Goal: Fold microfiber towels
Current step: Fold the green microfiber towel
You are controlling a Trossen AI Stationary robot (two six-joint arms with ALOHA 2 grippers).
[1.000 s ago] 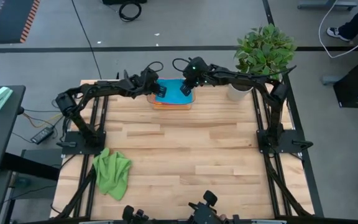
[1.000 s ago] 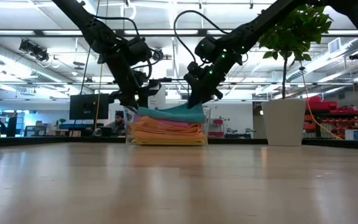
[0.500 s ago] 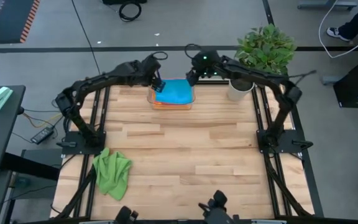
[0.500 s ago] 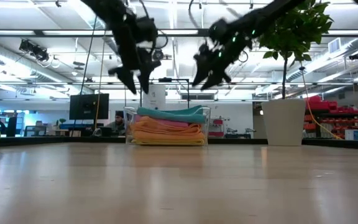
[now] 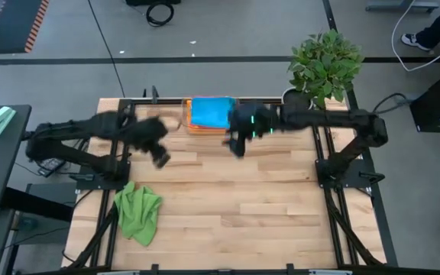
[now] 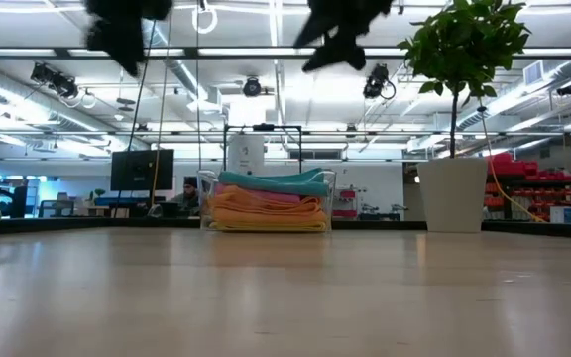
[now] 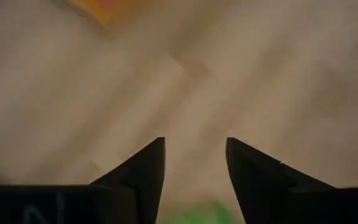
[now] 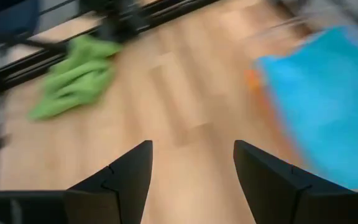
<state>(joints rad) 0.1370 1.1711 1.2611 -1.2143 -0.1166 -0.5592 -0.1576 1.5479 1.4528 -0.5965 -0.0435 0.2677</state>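
Note:
A stack of folded microfiber towels, blue on top and orange below, sits in a clear tray at the table's far edge. A crumpled green towel lies on the table near the left front edge, also seen in the right wrist view. My left gripper hangs open above the table, left of the tray and nearer the front. My right gripper is open above the table just in front of the tray. Both hold nothing.
A potted plant in a white pot stands at the table's far right corner. The wide wooden tabletop stretches between the tray and the front edge. People and equipment show in the room beyond the table.
Both grippers have let go of the blue towel on the stack, opened and risen. The left one has swung toward the table's left and near edge, the right one toward the near edge in front of the tray. The blue towel stays flat on top of the stack.

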